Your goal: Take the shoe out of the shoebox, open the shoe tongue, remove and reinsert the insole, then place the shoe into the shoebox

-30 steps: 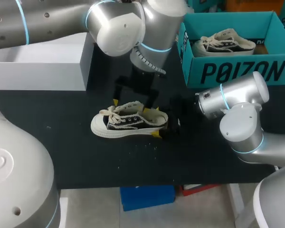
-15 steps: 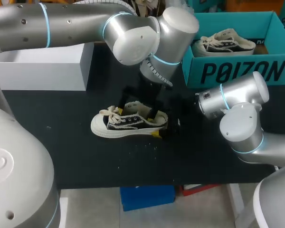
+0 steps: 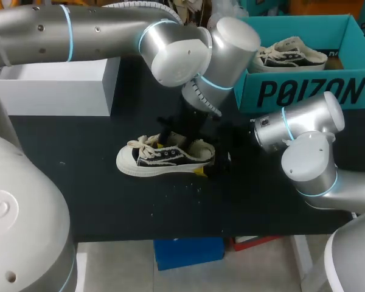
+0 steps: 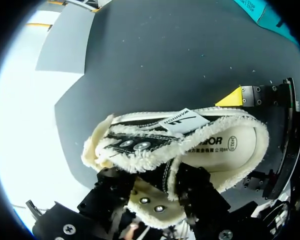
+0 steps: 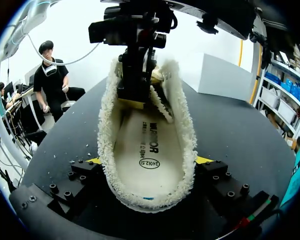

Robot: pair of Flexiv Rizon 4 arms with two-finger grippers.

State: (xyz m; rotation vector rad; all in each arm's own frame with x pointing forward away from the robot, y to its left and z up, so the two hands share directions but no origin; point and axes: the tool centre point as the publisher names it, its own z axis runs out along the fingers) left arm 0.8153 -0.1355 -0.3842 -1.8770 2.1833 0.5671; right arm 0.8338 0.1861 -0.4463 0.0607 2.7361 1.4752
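left arm came in over the shoe [image 3: 164, 158] and dropped lower during the last second. its claw, the left gripper [image 4: 152, 182], was spread wide above the laces and has since narrowed. it now sits down in the shoe's lace area, fingers close together, pinching the fleecy eyelet flap from both sides just beside the tongue [image 4: 182, 121]. shoe itself has not shifted. right arm has not shifted either.

right gripper [image 5: 147, 161] is at the shoe's heel. its fingers are fairly wide apart, one yellow tip against each side of the heel, so the shoe is clamped and steadied.

reading: shoe is out of its box and braced, and the tongue-opening step is just starting. tongue still lies over the opening. insole [image 5: 145, 145] is still flat inside the shoe, so removal has not begun.

shoe lies on its sole on the black table [image 3: 109, 201], toe pointing away from the right gripper.

containers:
- teal shoebox [image 3: 304, 91], beyond the shoe on its heel side, open. holds a second shoe [image 3: 287, 53] of the same kind, lying on its sole. room beside it for the first shoe cannot be judged.
- white box [image 3: 55, 91], beyond the shoe on its toe side. no contents visible.
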